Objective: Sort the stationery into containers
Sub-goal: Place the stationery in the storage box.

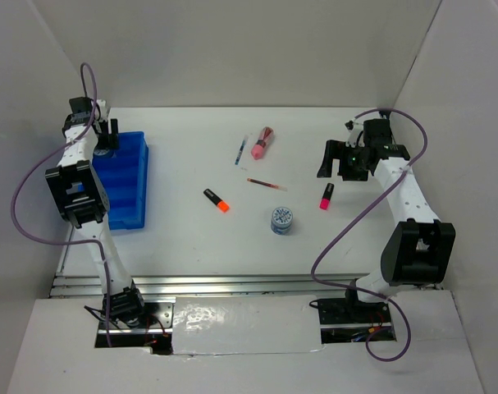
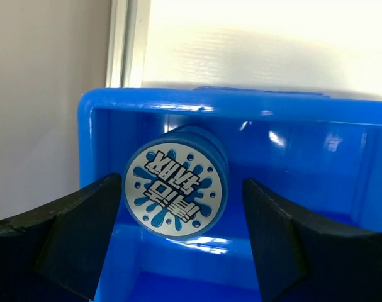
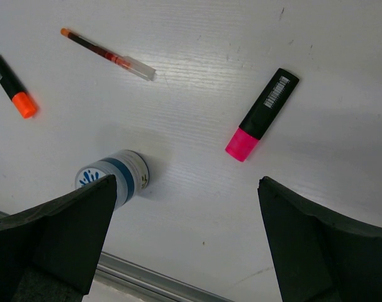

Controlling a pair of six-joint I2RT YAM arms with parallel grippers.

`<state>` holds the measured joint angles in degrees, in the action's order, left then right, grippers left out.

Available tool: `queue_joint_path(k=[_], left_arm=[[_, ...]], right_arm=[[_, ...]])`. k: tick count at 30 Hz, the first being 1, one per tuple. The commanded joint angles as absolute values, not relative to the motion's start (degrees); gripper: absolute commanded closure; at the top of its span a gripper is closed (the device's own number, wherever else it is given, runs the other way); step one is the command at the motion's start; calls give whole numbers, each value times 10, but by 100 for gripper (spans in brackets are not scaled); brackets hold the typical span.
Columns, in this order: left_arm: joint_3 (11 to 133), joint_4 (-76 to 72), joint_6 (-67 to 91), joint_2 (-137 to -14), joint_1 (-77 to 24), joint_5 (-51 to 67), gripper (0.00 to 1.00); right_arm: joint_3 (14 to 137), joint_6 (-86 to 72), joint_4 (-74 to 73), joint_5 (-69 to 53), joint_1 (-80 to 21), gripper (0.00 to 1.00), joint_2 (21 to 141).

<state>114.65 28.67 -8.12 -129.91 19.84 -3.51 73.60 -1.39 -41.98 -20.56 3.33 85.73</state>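
The blue tray (image 1: 125,185) stands at the table's left. My left gripper (image 1: 107,133) hangs open over its far end. In the left wrist view a blue-white round tub (image 2: 176,182) stands upright inside a compartment of the tray (image 2: 241,104), between my open left fingers (image 2: 71,233); the right finger is clear of it. My right gripper (image 1: 335,164) is open and empty above the table (image 3: 187,226). On the table lie a second round tub (image 1: 282,219), a black-pink highlighter (image 1: 326,196), a black-orange highlighter (image 1: 217,200), a red pen (image 1: 267,185), a blue pen (image 1: 240,151) and a pink marker (image 1: 262,142).
White walls enclose the table on three sides. A metal rail (image 3: 153,280) runs along the near edge. Purple cables (image 1: 347,238) loop beside both arms. The right wrist view shows the tub (image 3: 115,178), pink highlighter (image 3: 262,114), red pen (image 3: 109,55) and orange highlighter (image 3: 13,86).
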Motion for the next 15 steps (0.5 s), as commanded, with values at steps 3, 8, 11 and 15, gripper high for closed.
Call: queue_joint_path(k=[3, 8, 11, 15], left_arm=[[1143, 250, -48, -1226, 200, 38, 12], [1127, 223, -11, -1124, 190, 156, 19], [1109, 226, -27, -1069, 141, 195, 18], [1091, 306, -110, -1024, 38, 265, 14]], right_arm=[[751, -6, -431, -210, 28, 0, 839], [745, -6, -428, -205, 28, 0, 830], [741, -6, -425, -201, 28, 0, 823], [735, -8, -420, -199, 34, 0, 810]])
